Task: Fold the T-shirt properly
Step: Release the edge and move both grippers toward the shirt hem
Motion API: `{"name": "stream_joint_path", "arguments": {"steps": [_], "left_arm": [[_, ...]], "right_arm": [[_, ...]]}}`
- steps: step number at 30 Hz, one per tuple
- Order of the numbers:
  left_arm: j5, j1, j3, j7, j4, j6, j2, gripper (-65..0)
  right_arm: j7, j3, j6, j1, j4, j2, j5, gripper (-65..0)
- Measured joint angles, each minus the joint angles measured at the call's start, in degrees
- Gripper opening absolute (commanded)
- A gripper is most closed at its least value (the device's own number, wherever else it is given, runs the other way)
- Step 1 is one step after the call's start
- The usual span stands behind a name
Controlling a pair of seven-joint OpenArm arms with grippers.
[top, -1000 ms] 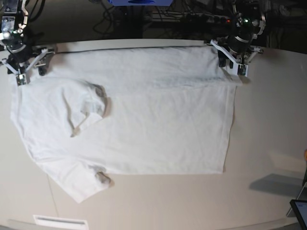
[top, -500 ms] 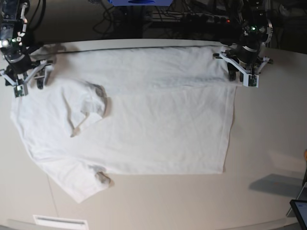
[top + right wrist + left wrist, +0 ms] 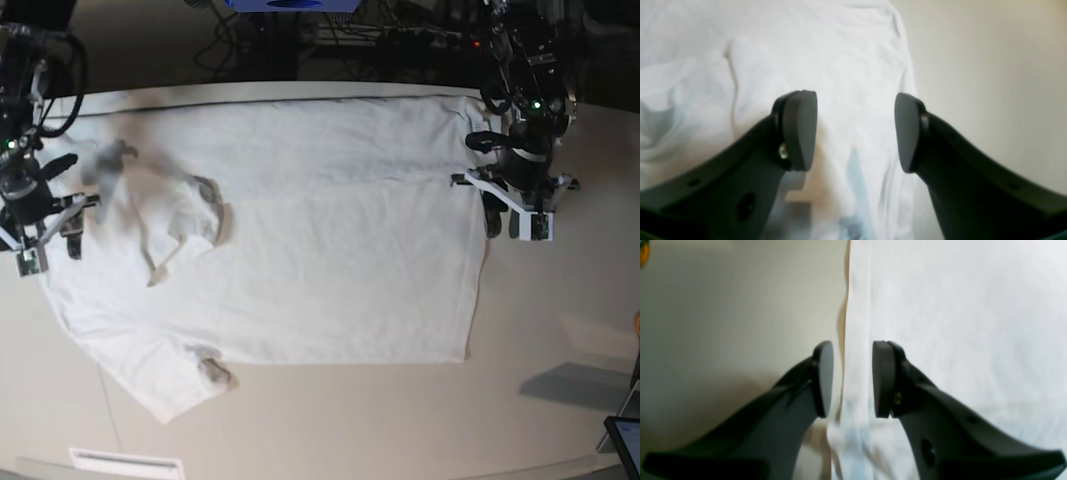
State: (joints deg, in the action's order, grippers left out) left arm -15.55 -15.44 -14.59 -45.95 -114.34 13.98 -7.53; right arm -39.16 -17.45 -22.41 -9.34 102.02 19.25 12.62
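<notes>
White T-shirt [image 3: 300,270] lies spread on your worktop [image 3: 560,330]. Your left gripper [image 3: 852,380] straddles its hem, jaws parted, holding nothing. Your right gripper [image 3: 855,131] gapes wider, empty.

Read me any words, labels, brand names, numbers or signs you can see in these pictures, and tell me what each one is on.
None can be read.
The T-shirt is plain white in every view, with no print or legible label.
The tabletop carries no markings.
The dark device at the base view's bottom right corner is cut off; no text shows on it.
</notes>
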Motion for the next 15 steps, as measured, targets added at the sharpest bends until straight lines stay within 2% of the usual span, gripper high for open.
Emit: {"name": "stream_joint_path", "arguments": {"steps": [3,5,8,12,15], "left_arm": [[-0.1,5.4,0.3,-4.9,0.9,0.3,-2.3,-44.7],[-0.1,9.5,0.3,-7.1,2.0,0.2,-3.5,-44.7],[0.3,13.2,0.0,-7.9,3.0,0.0,-3.7,-44.7],[0.0,13.1,0.3,-8.1,3.6,0.4,-5.4,-44.7],[0.3,13.0,-0.1,-8.1,3.6,0.0,-5.5,-44.7]], "right_arm": [[-5.3,-0.4,-8.3,9.0,-6.3,-0.3,-0.1,-29.6],[-7.5,-0.4,-11.1,14.3,-10.9,-0.3,0.0,-29.5],[-9.6,-0.5,-11.3,21.5,-17.9,-0.2,0.1,-29.5],[-9.6,-0.7,-11.4,28.9,-28.7,0.0,-0.3,-29.3],[-5.9,-0.7,-13.8,34.5,-38.7,0.1,-0.2,-29.3]]}}
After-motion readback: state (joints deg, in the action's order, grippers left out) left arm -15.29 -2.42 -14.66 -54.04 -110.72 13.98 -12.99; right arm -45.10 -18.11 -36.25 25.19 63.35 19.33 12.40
